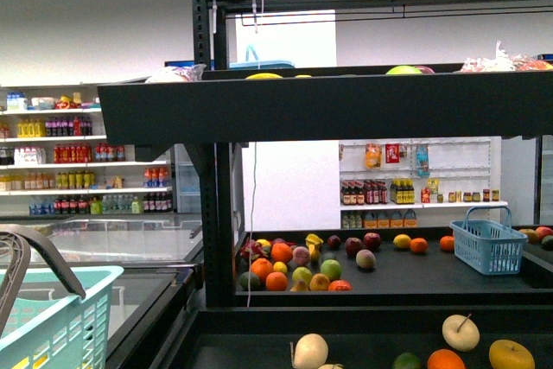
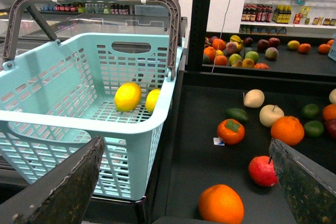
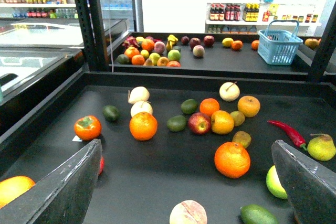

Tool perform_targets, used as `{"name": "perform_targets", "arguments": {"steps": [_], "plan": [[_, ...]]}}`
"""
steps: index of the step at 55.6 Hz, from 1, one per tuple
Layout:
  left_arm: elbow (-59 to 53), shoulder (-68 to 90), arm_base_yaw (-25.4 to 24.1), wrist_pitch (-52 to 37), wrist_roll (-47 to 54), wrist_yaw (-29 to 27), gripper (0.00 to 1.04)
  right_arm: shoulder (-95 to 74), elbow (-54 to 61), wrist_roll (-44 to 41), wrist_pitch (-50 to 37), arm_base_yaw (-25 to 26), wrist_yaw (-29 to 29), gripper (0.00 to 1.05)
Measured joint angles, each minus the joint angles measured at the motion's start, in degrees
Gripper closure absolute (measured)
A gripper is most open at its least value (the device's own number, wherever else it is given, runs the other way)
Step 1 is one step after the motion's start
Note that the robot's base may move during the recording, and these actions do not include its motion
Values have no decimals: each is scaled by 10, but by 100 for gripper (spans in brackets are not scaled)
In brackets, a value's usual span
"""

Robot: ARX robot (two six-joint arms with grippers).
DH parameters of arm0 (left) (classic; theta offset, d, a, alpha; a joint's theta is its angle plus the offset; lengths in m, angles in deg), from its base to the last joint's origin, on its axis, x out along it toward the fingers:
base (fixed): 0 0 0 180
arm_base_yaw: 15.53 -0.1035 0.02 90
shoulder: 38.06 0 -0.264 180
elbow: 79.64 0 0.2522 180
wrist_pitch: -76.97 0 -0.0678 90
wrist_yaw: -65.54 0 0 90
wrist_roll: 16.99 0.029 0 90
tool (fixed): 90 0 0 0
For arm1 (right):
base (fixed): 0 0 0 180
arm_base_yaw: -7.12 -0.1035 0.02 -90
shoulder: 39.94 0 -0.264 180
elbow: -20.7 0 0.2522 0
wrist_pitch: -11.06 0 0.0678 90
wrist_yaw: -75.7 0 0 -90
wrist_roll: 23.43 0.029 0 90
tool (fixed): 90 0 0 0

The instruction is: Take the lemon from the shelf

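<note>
Two yellow lemons [image 2: 127,96] lie in the pale turquoise basket [image 2: 63,77], which stands left of the black shelf's lower tray [image 2: 199,150]. My left gripper [image 2: 184,182] is open and empty, low over that tray's near edge beside the basket, with an orange [image 2: 221,203] ahead of it [image 2: 58,187]. My right gripper [image 3: 184,182] is open and empty above the same tray [image 3: 157,171], with an orange [image 3: 232,159] ahead of it. A small yellow fruit [image 1: 280,267] sits in the far tray's heap; I cannot tell if it is a lemon. Neither gripper shows in the front view.
The shelf's upper tray [image 1: 346,105] overhangs at head height, carried by a black upright [image 1: 220,170]. A blue basket [image 3: 280,45] stands on the far tray. A red chili [image 3: 286,131], a pear, apples, avocados and a persimmon [image 3: 87,127] lie scattered. White wall shelves of bottles [image 1: 86,162] are behind.
</note>
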Motion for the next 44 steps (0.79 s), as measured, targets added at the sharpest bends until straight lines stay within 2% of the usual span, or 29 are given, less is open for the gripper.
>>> {"name": "perform_targets", "arguments": {"steps": [44], "plan": [[0, 0, 0, 0, 0, 0, 8, 0, 0, 0, 0, 0, 0, 7]]}}
